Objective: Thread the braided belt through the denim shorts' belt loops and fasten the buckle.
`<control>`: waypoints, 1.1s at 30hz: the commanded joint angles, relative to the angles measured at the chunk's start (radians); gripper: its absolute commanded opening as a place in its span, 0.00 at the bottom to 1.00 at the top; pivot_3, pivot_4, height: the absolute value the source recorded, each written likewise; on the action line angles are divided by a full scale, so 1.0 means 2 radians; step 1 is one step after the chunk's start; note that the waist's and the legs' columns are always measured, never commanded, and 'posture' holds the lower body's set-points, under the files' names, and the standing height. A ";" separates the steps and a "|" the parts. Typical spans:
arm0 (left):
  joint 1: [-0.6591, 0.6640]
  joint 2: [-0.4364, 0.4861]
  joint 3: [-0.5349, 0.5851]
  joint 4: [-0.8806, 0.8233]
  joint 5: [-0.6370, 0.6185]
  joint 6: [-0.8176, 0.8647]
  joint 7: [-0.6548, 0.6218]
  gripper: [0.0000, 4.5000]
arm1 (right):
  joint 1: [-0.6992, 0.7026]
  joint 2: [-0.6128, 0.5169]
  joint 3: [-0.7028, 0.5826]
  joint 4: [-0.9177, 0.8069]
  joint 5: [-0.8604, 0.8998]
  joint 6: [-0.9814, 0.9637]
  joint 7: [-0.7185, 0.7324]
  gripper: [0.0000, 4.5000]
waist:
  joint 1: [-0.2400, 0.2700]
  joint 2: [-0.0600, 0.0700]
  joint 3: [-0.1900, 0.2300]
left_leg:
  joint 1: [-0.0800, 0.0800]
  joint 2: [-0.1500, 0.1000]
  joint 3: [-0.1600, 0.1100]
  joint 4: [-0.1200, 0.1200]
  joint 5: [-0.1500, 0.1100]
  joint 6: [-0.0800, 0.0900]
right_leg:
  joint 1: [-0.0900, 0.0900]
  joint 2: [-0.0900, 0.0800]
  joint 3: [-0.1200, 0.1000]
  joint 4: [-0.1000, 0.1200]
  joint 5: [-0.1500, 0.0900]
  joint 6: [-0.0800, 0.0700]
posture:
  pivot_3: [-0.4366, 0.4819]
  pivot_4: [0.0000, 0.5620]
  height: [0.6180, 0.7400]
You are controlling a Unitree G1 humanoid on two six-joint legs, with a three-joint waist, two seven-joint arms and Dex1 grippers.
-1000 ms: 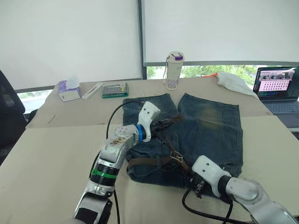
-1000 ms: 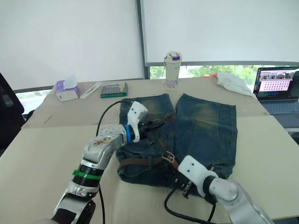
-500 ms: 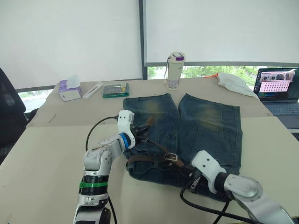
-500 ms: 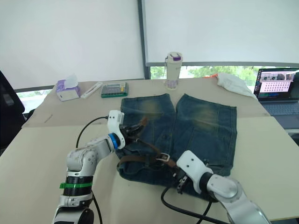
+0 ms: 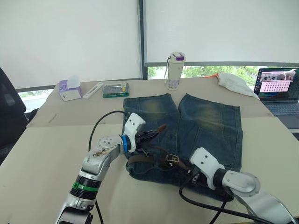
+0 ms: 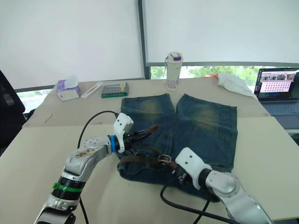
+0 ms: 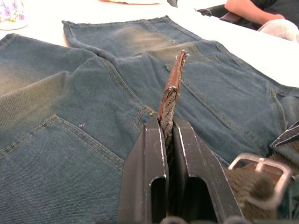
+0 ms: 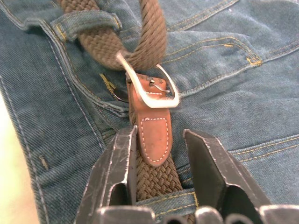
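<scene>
The left gripper [image 5: 150,134] has swung back toward the middle of the denim shorts [image 5: 205,126] since half a second ago, and it has pulled the tip of the braided belt [image 7: 172,86] along with it. Its two black fingers are pinched tight on that tip, which sticks up just past them.

The belt runs from there down to the buckle [image 8: 148,91], where the strap has passed through the silver frame. The buckle lies just in front of the right gripper [image 8: 161,151]. That gripper's fingers are spread apart, one on each side of the belt's leather tab, not squeezing it. A belt loop [image 8: 84,21] wraps the belt just beyond the buckle.

I think this is the fastening step. Next, the left gripper likely needs to pull the strap snug while the right one steadies the buckle so the prong can catch.
</scene>
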 commanded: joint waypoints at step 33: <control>-0.023 0.079 -0.097 0.047 0.105 -0.213 -0.161 0.00 | 0.000 0.009 -0.016 -0.044 -0.024 0.009 -0.019 0.01 | 0.000 0.000 0.000 | 0.000 0.000 0.000 0.000 0.000 0.000 | 0.000 0.000 0.000 0.000 0.000 0.000 | 0.48 0.27 1.00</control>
